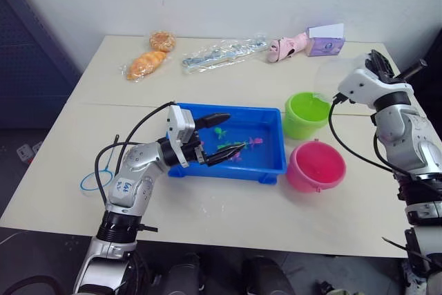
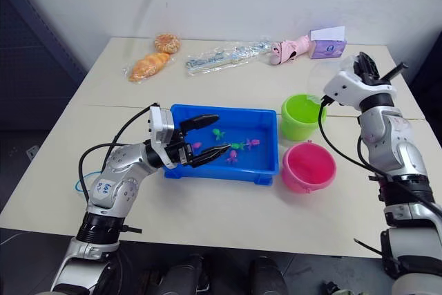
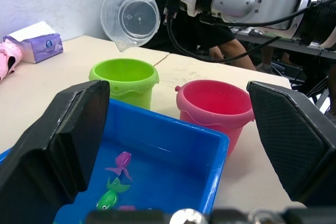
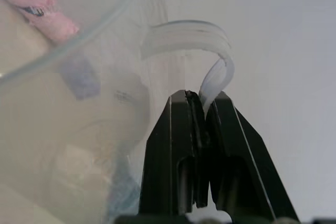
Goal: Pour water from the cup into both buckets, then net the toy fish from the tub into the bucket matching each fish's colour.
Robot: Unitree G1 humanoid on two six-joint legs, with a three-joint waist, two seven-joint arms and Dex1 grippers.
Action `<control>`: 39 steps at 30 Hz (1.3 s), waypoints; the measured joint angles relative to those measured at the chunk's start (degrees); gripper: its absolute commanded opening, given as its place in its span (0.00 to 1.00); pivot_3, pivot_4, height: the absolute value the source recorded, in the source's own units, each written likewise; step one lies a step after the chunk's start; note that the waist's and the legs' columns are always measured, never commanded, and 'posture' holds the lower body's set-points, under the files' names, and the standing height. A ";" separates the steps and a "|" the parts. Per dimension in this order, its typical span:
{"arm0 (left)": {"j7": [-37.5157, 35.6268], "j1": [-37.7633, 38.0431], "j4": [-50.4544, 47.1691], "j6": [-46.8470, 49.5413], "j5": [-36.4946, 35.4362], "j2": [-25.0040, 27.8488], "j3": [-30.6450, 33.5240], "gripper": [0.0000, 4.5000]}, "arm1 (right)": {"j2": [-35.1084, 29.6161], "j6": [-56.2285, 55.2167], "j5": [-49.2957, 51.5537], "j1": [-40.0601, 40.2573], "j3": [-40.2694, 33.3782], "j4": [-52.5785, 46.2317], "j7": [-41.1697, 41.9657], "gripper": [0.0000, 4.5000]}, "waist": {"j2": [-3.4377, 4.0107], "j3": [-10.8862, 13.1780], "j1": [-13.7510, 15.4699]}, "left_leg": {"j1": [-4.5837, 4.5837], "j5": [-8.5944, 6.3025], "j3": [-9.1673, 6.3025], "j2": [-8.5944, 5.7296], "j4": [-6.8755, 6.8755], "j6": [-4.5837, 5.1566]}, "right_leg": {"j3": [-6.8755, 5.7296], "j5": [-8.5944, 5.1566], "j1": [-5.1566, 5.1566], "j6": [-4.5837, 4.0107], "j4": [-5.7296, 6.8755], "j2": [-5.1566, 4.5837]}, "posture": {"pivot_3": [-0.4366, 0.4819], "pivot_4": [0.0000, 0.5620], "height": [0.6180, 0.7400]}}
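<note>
My right tool is gripping the clear cup by its handle, tipping it on its side above the green bucket. The pink bucket is sitting just beside the green one on the desk. My left tool is hanging open over the blue tub, where small pink and green fish are lying

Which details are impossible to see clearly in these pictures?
- Water inside the cup: clear plastic, cannot tell, any view.
- Fish count in the tub: left gripper covers some, eye views.
- Water level in pink bucket: not discernible.
</note>
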 measured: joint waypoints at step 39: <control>-13.98 1.27 -7.75 7.77 -7.04 7.08 -1.83 1.00 | 26.20 28.02 41.55 25.51 -35.73 -17.96 -3.84 0.46 | 0.05 -0.04 -1.21 | 0.09 0.17 0.07 0.00 -0.19 -0.04 | 0.40 0.00 -0.11 -0.01 0.14 0.08 | 0.48 0.27 1.00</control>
